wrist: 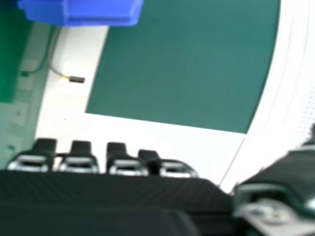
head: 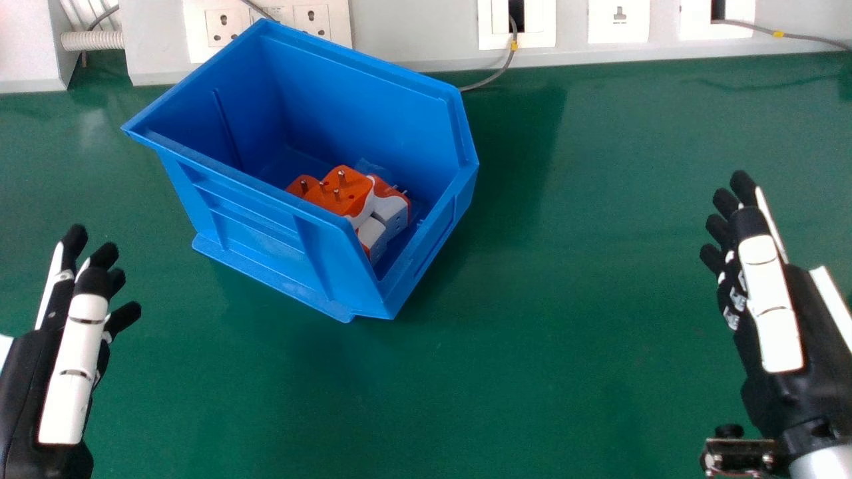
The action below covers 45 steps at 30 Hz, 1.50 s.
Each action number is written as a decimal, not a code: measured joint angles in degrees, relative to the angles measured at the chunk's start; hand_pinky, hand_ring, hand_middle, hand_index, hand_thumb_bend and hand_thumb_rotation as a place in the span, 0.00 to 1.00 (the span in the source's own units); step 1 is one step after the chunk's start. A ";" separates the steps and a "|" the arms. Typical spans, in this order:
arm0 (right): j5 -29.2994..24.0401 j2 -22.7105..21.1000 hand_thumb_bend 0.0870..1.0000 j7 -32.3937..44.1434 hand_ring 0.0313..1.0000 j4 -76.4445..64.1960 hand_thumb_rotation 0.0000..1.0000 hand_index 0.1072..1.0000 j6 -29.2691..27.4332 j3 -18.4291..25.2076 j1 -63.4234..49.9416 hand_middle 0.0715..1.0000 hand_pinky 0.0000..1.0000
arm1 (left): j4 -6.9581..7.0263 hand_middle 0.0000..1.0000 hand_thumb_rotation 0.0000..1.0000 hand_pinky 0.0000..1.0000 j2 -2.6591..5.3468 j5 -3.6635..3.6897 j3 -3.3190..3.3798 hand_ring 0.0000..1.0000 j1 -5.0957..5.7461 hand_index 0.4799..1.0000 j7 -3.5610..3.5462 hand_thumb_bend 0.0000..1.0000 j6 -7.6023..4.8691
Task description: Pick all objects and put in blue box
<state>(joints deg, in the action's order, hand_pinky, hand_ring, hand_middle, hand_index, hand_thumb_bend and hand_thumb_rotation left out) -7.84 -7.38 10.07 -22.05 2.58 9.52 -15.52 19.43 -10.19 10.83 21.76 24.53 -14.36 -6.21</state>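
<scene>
While the box (head: 266, 226) holds adapters (head: 341, 189) below socket lettering (head: 620, 22), left hand (head: 76, 359) and right hand (head: 769, 293) are open.

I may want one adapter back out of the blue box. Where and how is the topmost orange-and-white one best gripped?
Likely best: pinch the topmost adapter across opposite sides of its body, coming down from above. Its pins stick up from the orange face, so keep off that, and the walls of the blue box rise around it.
</scene>
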 measured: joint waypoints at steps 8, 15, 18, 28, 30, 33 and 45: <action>0.93 -0.20 0.30 -0.22 1.00 2.68 1.00 1.00 -0.98 0.02 2.12 1.00 0.98 | -3.53 0.96 0.95 0.89 -0.75 -0.95 -1.48 0.95 -2.57 1.00 -0.74 0.50 -1.95; 1.41 -0.86 0.26 -0.24 1.00 2.89 1.00 1.00 -0.98 0.02 2.51 1.00 0.97 | -3.29 0.95 0.95 0.89 -1.03 -3.48 -2.54 0.94 -2.67 1.00 0.86 0.50 -2.39; 1.47 -0.93 0.25 -0.24 1.00 2.93 1.00 1.00 -0.98 0.02 2.55 1.00 0.97 | -1.90 0.95 0.96 0.89 -0.73 -4.25 -2.97 0.94 -1.98 0.99 2.15 0.49 -2.36; 1.65 -1.58 0.23 -0.20 1.00 3.39 1.00 1.00 -0.97 0.01 2.89 1.00 0.96 | -1.36 0.94 0.97 0.89 -0.09 -4.70 -3.52 0.94 -0.91 0.98 3.25 0.50 -2.51; 1.65 -1.69 0.23 -0.19 1.00 3.39 1.00 1.00 -0.97 0.01 2.85 1.00 0.96 | -1.35 0.94 0.97 0.89 -0.02 -4.79 -3.53 0.94 -0.62 0.98 3.26 0.50 -2.84; 1.66 -1.91 0.23 -0.12 1.00 3.39 1.00 1.00 -0.97 0.01 2.75 1.00 0.95 | -1.22 0.94 0.96 0.89 0.05 -5.26 -3.58 0.94 -0.28 0.98 3.30 0.52 -3.31; 1.64 -2.67 0.26 0.84 1.00 3.35 1.00 1.00 -1.51 0.27 0.84 1.00 0.94 | -0.03 0.94 0.95 0.88 0.20 -5.49 -4.07 0.93 1.63 0.98 3.44 0.53 -4.32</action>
<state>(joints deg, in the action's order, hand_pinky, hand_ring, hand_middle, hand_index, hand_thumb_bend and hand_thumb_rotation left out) -6.20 -10.05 10.91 -18.70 1.07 9.79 -14.68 19.40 -9.99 5.34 17.69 26.16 -10.92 -10.53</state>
